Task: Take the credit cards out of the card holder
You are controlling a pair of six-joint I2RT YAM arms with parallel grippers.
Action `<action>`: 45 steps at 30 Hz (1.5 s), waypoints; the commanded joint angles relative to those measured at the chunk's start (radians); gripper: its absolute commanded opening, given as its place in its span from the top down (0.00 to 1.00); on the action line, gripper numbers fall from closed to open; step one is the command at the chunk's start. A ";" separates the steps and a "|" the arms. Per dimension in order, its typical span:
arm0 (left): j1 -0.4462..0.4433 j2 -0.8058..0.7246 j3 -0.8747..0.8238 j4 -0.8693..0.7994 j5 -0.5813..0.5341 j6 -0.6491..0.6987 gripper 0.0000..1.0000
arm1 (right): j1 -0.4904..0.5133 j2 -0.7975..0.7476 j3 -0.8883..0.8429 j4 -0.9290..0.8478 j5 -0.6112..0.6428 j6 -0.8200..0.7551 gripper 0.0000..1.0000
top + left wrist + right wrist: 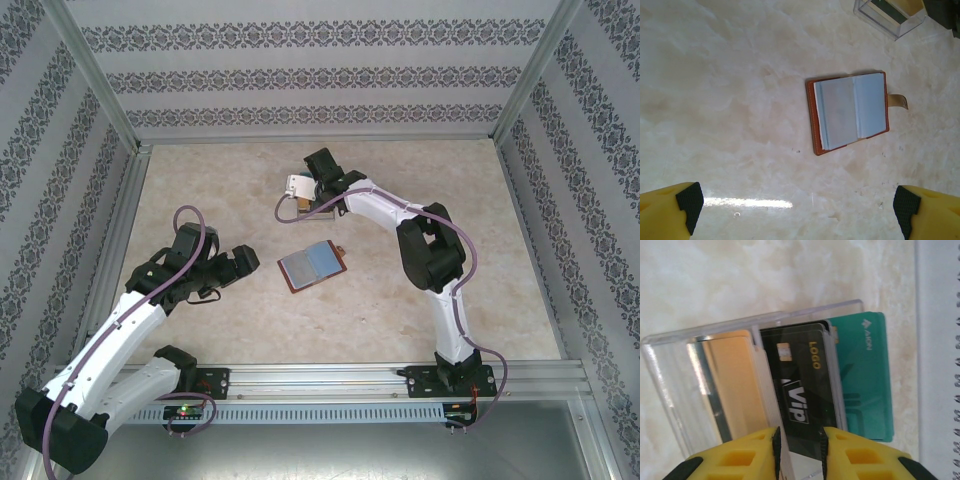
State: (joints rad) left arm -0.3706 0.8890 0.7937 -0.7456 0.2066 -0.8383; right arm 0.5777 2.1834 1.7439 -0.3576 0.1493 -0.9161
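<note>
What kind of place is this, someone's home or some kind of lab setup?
Most likely a robot test cell, not a home: patterned wall panels held in an aluminium frame box in a marble-look tabletop, and a left arm and right arm are bolted to a metal rail at its near edge.

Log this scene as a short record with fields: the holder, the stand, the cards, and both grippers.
holder: lies open on the table, blue-grey sleeves facing up
stand: clear, beyond the holder, with cards in it
cards: gold card, black card and teal card in the stand
left gripper: wide open, holds nothing, faces the holder
right gripper: at the stand, one finger on each side of the black card; grip unclear
</note>
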 commanded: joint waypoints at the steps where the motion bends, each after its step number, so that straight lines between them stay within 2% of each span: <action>1: 0.015 -0.011 -0.016 0.008 0.012 0.006 0.01 | -0.014 0.011 0.019 0.029 0.048 0.047 0.70; 6: 0.015 -0.010 -0.029 0.035 0.027 0.010 0.01 | -0.019 -0.047 0.017 0.002 0.037 0.151 0.70; 10: 0.015 0.018 -0.051 0.108 0.071 0.002 0.01 | -0.018 -0.151 -0.030 -0.035 0.003 0.306 0.69; 13: 0.015 0.054 -0.074 0.189 0.124 -0.015 0.02 | -0.025 -0.239 -0.098 -0.050 -0.054 0.525 0.64; 16: 0.014 0.099 -0.097 0.265 0.156 -0.037 0.07 | -0.057 -0.296 -0.151 -0.119 -0.194 0.769 0.64; 19: 0.015 0.157 -0.112 0.343 0.201 -0.055 0.13 | -0.059 -0.355 -0.279 -0.104 -0.246 0.904 0.64; 23: 0.013 0.236 -0.101 0.403 0.229 -0.057 0.16 | -0.059 -0.399 -0.438 -0.080 -0.334 1.048 0.64; 27: 0.012 0.312 -0.076 0.431 0.251 -0.048 0.15 | -0.055 -0.374 -0.531 -0.069 -0.371 1.129 0.62; 32: 0.012 0.384 -0.041 0.435 0.269 -0.023 0.13 | -0.034 -0.316 -0.565 -0.062 -0.335 1.176 0.57; 39: 0.013 0.436 -0.026 0.449 0.285 -0.011 0.14 | 0.018 -0.333 -0.630 -0.042 -0.339 1.266 0.68; 45: 0.013 0.470 -0.038 0.494 0.310 -0.019 0.24 | 0.084 -0.373 -0.682 -0.019 -0.331 1.354 0.71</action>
State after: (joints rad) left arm -0.3698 1.3445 0.7452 -0.3038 0.4915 -0.8722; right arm 0.6353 1.8324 1.0889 -0.3717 -0.1749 0.3710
